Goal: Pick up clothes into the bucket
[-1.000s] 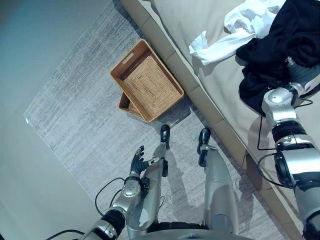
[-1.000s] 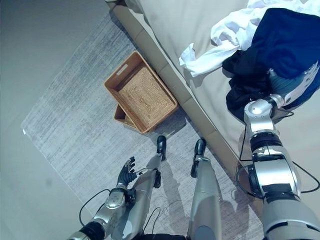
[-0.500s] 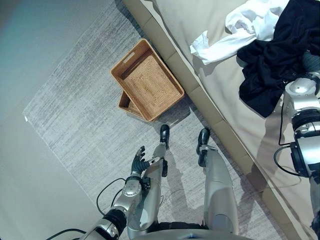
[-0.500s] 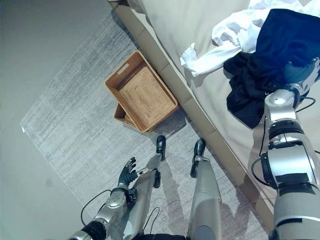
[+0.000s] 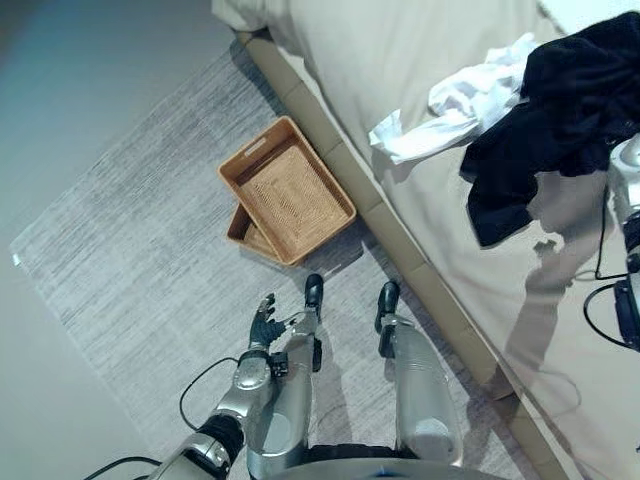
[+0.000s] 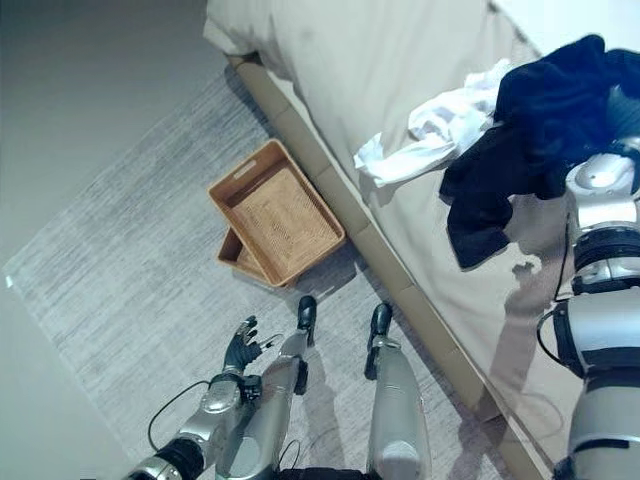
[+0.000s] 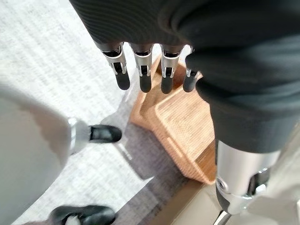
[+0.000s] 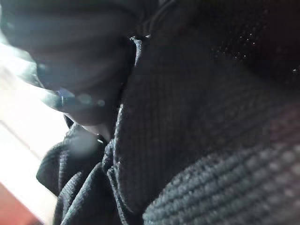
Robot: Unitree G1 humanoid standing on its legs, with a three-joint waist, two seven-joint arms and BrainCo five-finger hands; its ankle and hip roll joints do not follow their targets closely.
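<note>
While the right hand (image 6: 628, 118) is buried in the black garment (image 6: 520, 130) on the bed (image 5: 420, 70), fingers hidden so I cannot tell its grip, the cloth may slip before reaching the basket (image 5: 287, 190) beside the bed; left hand (image 5: 264, 322) hangs relaxed.

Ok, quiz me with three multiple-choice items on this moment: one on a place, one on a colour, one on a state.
1. Where are the baskets?
A. on the bed
B. on the rug beside the bed
C. in the left hand

2. What colour is the garment lying beside the black garment?
A. white
B. red
C. green

3. How is the left hand?
A. closed on cloth
B. open, holding nothing
C. gripping a basket handle

Answers: 1 B, they sit on the rug by the bed edge. 2 A, the white garment. 3 B, fingers straight over the floor.
</note>
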